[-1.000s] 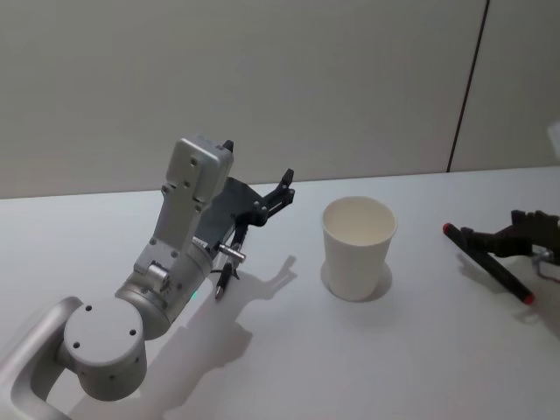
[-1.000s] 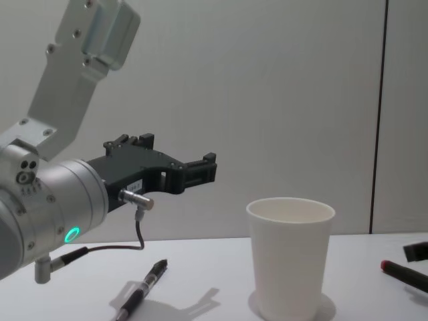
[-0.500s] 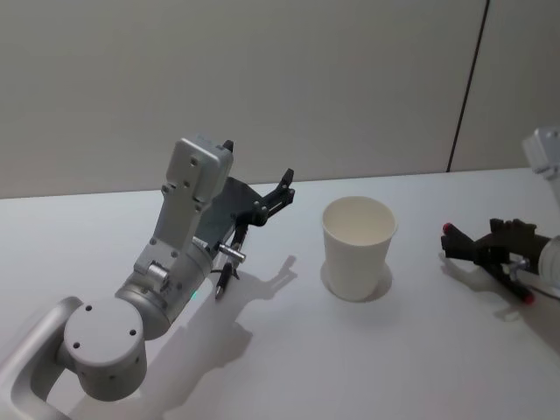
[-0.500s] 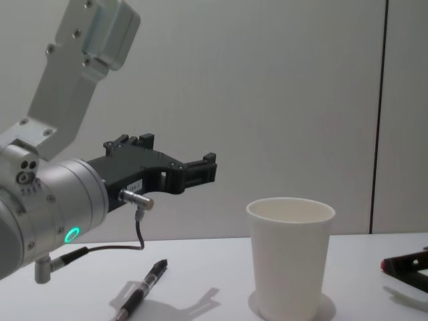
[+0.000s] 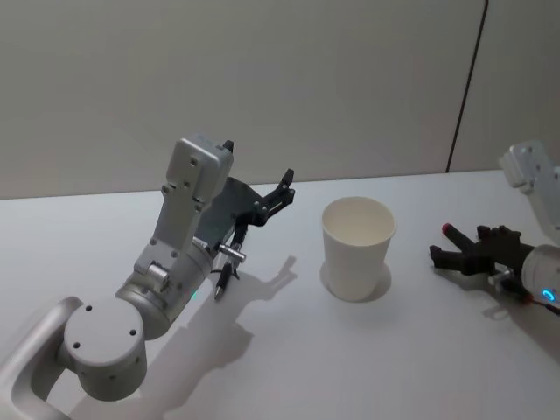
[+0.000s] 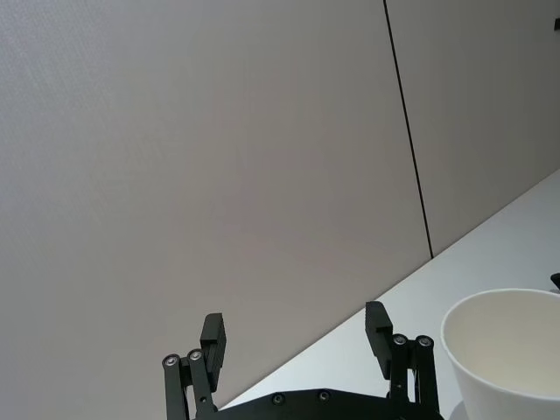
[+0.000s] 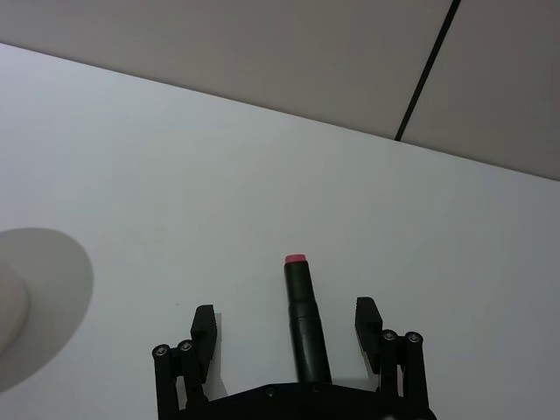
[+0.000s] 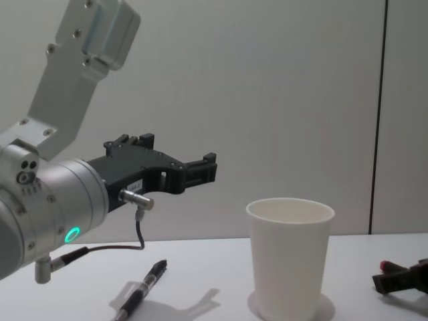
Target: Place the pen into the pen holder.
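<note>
A black pen with a red end (image 7: 303, 315) lies on the white table right of the pen holder (image 5: 357, 248), a plain white paper cup standing upright. My right gripper (image 5: 459, 247) is low over this pen and open, one finger on each side of it in the right wrist view; its red end (image 5: 448, 229) points toward the back. A second black pen (image 5: 223, 282) lies on the table left of the cup, below my left gripper (image 5: 273, 197), which hangs open and empty in the air. The cup (image 8: 291, 257) also stands mid-table in the chest view.
The table (image 5: 289, 367) runs back to a grey wall with a dark vertical seam (image 5: 466, 87). My left arm's large silver joints (image 5: 101, 346) fill the near left. There is open table surface in front of the cup.
My right gripper has come in from the right edge and turned, now straddling the red-ended pen. That pen, the cup and my left arm have stayed put.
</note>
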